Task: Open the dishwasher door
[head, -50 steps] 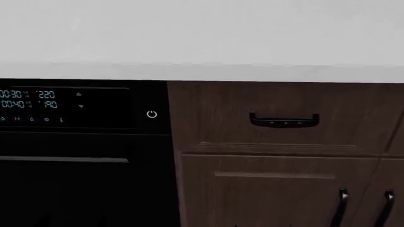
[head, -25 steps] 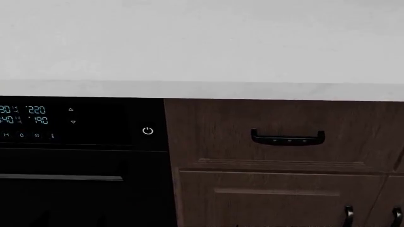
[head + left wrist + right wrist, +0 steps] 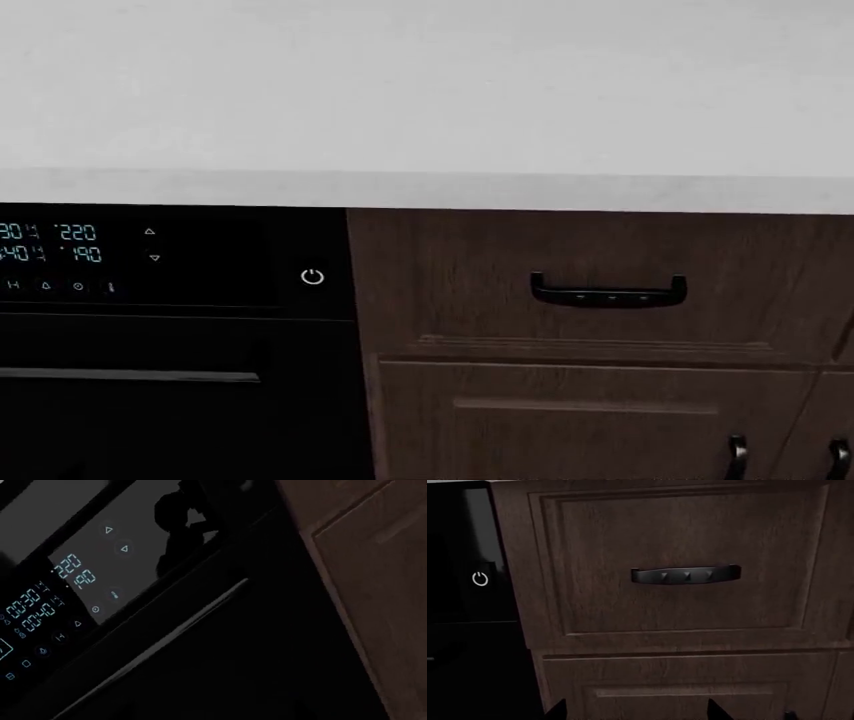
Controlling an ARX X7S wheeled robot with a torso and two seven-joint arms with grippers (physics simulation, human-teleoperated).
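Overall: head view faces a run of kitchen fronts under a pale tabletop (image 3: 427, 90); no arm shows in it
Dishwasher door: the glossy black dishwasher door (image 3: 160, 420) fills the lower left of the head view, shut flush with its frame; its thin grey bar handle (image 3: 127, 376) runs level across the upper part of the panel
Control strip: the black control strip (image 3: 134, 260) sits directly above the door, lit with cyan digits; a white power icon (image 3: 312, 277) glows at its right end
Left wrist view: the strip and the handle cross the picture on a slant, seen close; a dark reflection lies on the gloss
Neighbours: a dark brown wood drawer (image 3: 601, 285) with a black handle (image 3: 609, 292) stands just beside the strip, on its right; below it a cabinet door (image 3: 587, 430) of the same wood, with two more black handles at the lower right edge
Left tool: not seen in any view; its state cannot be told
Right tool: the right tool (image 3: 637, 711) shows only two dark fingertips (image 3: 557, 711) at the picture's edge, spread apart, facing the drawer and holding nothing
Tabletop: plain light grey; its front edge overhangs the fronts
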